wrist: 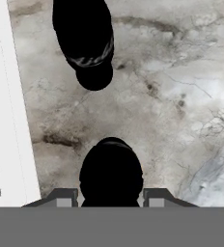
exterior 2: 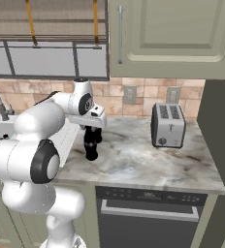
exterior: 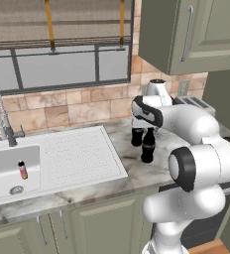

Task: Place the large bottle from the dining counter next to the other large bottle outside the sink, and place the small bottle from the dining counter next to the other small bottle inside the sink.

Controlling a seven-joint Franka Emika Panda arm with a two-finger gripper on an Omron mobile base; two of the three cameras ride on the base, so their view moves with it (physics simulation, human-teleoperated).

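My gripper (wrist: 111, 198) is shut on the neck of the large bottle (wrist: 111, 174), a tall black cola-style one (exterior: 147, 148) standing upright on or just above the marbled worktop right of the sink (exterior: 3, 163). The other large bottle (wrist: 85, 43) stands close beside it, apart, a little further back (exterior: 137, 137). From the right base view the held bottle (exterior 2: 91, 151) hangs under my hand. A small brown bottle with a red label (exterior: 23, 169) stands upright in the basin near the drain. The small bottle from the dining counter and the dining counter are out of view.
The white drainboard (exterior: 82, 154) lies just left of the two black bottles. A curved faucet (exterior: 0, 119) rises behind the basin. A toaster (exterior 2: 168, 125) stands at the back right of the worktop (exterior 2: 143, 160), with bare marble between it and the bottles.
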